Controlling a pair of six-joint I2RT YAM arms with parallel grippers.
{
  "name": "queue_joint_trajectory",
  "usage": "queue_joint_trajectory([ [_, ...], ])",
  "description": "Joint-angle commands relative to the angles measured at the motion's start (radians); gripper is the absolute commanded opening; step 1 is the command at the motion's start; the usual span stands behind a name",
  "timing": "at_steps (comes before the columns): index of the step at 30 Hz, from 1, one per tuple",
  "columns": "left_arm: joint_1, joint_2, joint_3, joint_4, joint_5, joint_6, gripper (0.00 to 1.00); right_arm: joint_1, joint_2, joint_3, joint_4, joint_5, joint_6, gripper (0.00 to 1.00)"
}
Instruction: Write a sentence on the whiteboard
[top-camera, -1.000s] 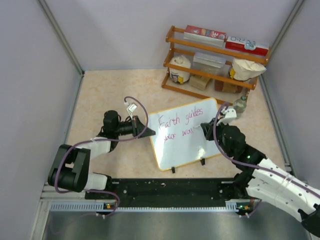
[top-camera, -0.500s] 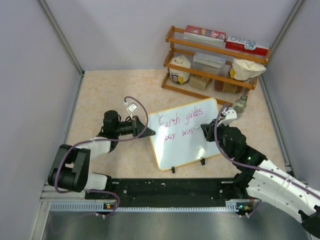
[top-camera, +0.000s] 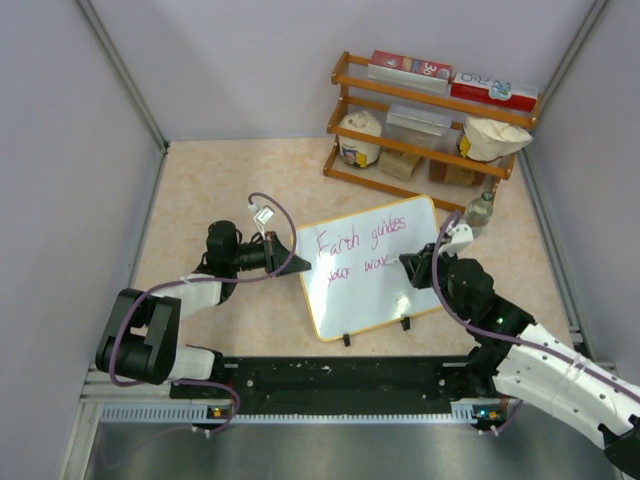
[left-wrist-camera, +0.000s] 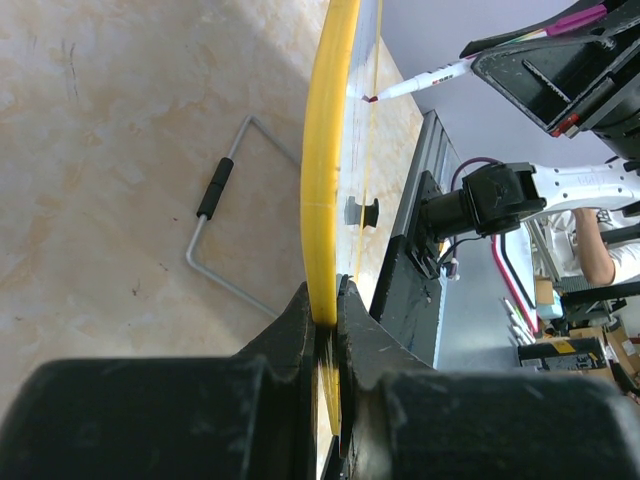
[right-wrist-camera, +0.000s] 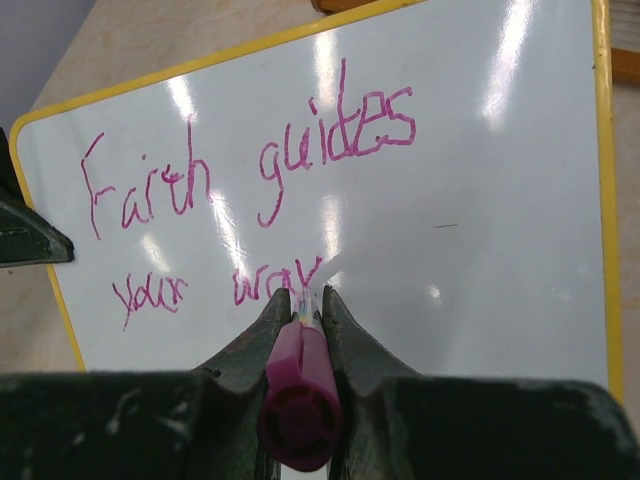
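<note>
On the whiteboard (top-camera: 380, 295), the sentence (right-wrist-camera: 340, 135) looks one letter short, the right gripper (top-camera: 408, 262) pinching a marker (right-wrist-camera: 297, 400) at three o'clock, the left gripper (left-wrist-camera: 325, 310) clamping the nine-o'clock edge.

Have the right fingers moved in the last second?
Yes. The right fingers, holding the marker, slid slightly toward the near edge of the whiteboard.
</note>
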Motion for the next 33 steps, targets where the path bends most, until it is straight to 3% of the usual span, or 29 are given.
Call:
queue_joint_trajectory([
  [1,-0.019,0.015,0.014,0.0,-0.015,0.093,0.0,-0.011,-0.005,-0.025,-0.048,-0.013,0.009,0.0],
  [22,-0.019,0.012,0.014,0.0,-0.017,0.093,0.0,-0.011,-0.027,-0.062,-0.048,-0.099,0.042,0.0],
  [33,-0.019,0.011,0.014,-0.002,-0.018,0.095,0.0,-0.011,-0.165,0.008,-0.062,-0.108,0.061,0.0],
])
